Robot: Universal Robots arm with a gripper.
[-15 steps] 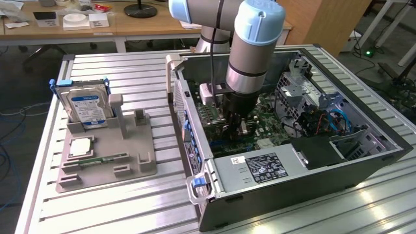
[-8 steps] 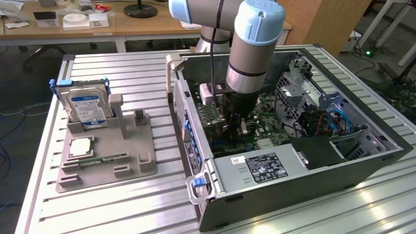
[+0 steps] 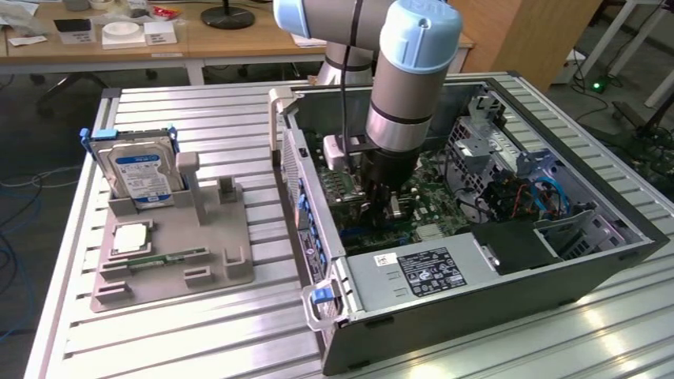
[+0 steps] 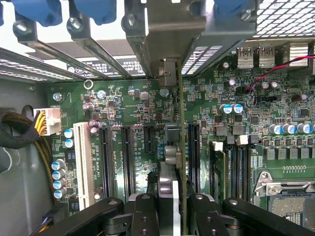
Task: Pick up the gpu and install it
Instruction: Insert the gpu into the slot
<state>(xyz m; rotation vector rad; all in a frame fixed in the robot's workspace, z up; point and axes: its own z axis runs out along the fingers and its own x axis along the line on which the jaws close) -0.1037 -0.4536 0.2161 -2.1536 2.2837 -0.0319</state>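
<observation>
While the gripper (image 4: 173,204) clamps the gpu (image 4: 178,128) edge-on
It stands upright over the motherboard (image 4: 128,105) slots inside the computer case (image 3: 463,296)

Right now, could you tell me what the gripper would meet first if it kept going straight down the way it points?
Most likely the green motherboard: the gripper, shut on the thin dark gpu card, points at its black expansion slots. The card's edge would probably touch first, though depth is unclear.

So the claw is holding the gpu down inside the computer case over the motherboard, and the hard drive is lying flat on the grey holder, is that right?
Not quite. The exterior view shows the hard drive standing upright on its edge in the grey holder, not lying flat. The rest holds: the claw grips the gpu inside the computer case, above the motherboard.
</observation>
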